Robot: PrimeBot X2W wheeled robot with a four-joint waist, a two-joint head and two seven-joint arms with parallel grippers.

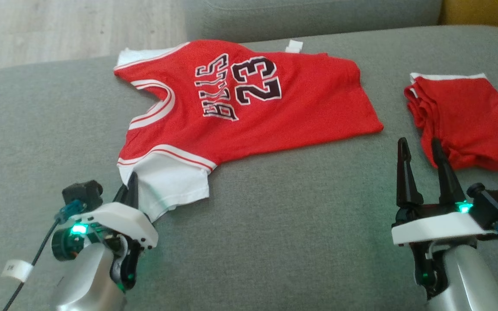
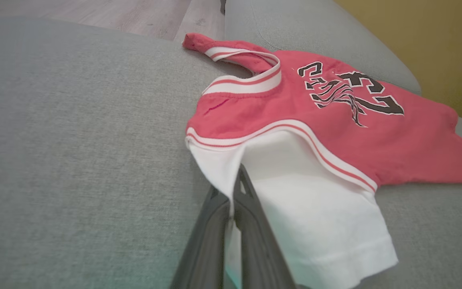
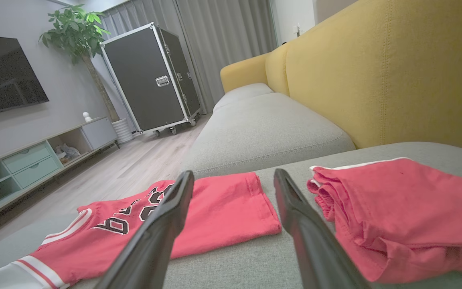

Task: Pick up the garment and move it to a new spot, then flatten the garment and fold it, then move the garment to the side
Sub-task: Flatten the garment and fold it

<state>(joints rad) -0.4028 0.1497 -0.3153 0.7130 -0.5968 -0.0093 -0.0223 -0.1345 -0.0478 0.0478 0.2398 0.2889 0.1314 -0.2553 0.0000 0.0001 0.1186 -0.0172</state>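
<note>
Head view: jersey [image 1: 253, 116] spread on the sofa [image 1: 296, 233], left claw [image 1: 131, 185] at its white sleeve [image 1: 175, 185]. Left wrist view: that claw pinches the sleeve edge, probably to lift it. Right wrist view: right claw [image 3: 232, 176] gapes wide, idle, near red shorts [image 3: 407, 208].

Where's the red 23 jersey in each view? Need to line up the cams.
Head view: jersey runs from centre to upper left, its white sleeve pinched in the left gripper.
Left wrist view: jersey sits centre to right, sleeve at the fingertips.
Right wrist view: jersey lies lower left to centre, beyond the open fingers.
Shared landmark: the grey sofa seat under it.
</note>
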